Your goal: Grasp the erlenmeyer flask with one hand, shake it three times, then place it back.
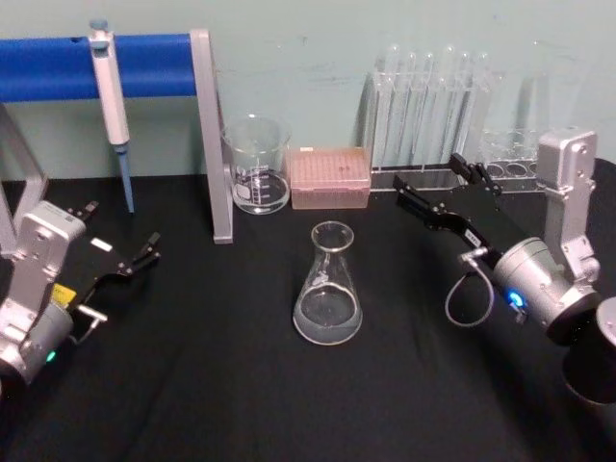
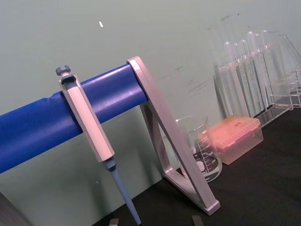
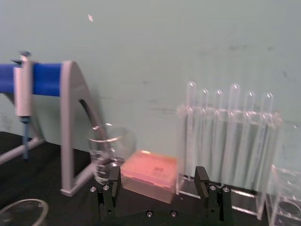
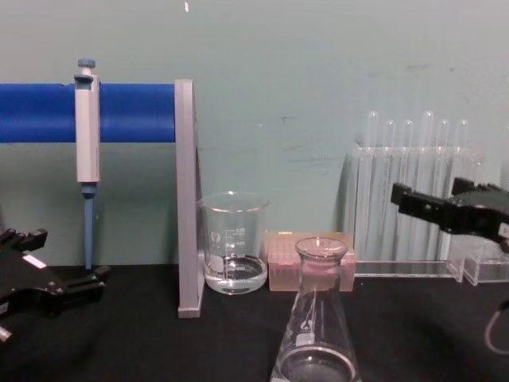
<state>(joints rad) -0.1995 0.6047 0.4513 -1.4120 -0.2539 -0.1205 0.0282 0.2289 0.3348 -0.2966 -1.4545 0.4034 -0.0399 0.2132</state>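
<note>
The erlenmeyer flask (image 1: pixel 328 289) stands upright at the middle of the black table, a clear cone with a little liquid at its base. It also shows in the chest view, low and centre (image 4: pixel 316 326), and its rim (image 3: pixel 21 212) appears in the right wrist view. My right gripper (image 1: pixel 425 171), the hand with the silver wrist, hovers open to the right of the flask and farther back, apart from it (image 4: pixel 429 195) (image 3: pixel 157 181). Nothing is between its fingers. My left gripper (image 1: pixel 123 226) (image 4: pixel 67 256) rests open at the left, far from the flask.
Behind the flask stand a glass beaker (image 1: pixel 257 164) and a pink tip box (image 1: pixel 330 177). A rack of test tubes (image 1: pixel 433 106) lines the back right. A pipette (image 1: pixel 113 106) hangs on a blue bar stand (image 1: pixel 154 63) with a grey leg (image 1: pixel 214 144) at back left.
</note>
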